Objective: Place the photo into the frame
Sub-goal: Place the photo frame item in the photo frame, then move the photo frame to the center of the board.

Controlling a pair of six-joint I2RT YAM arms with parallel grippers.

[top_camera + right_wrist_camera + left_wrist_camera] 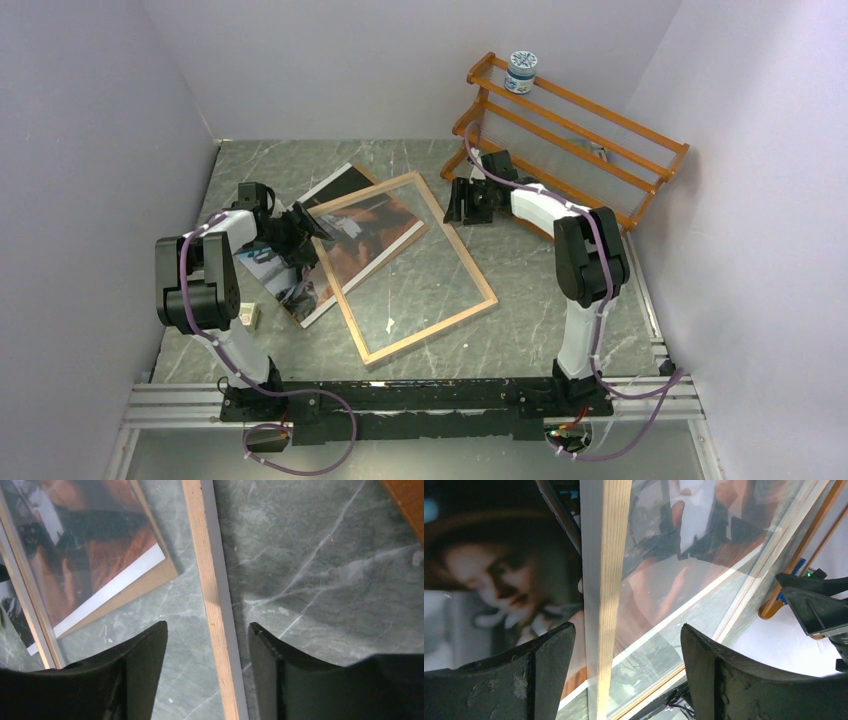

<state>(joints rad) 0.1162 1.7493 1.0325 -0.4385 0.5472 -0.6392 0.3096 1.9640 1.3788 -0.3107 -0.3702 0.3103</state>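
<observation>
The frame (430, 310) lies back side up on the table, its wood rim on top and its clear pane showing the table. Its left part overlaps the photo (290, 285), a dark and orange print lying face up. My left gripper (315, 228) is open, its jaws either side of the frame's left rim (606, 605), with the photo (499, 575) to the left of the rim. My right gripper (455, 205) is open, its jaws either side of the frame's right rim (215, 605). The photo (95, 555) shows through the pane in the right wrist view.
A brown backing panel (150, 582) sticks out under the photo's white border. An orange wooden rack (570, 130) stands at the back right with a small jar (520, 70) on top. A small white object (250, 315) lies by the left arm. Walls enclose three sides.
</observation>
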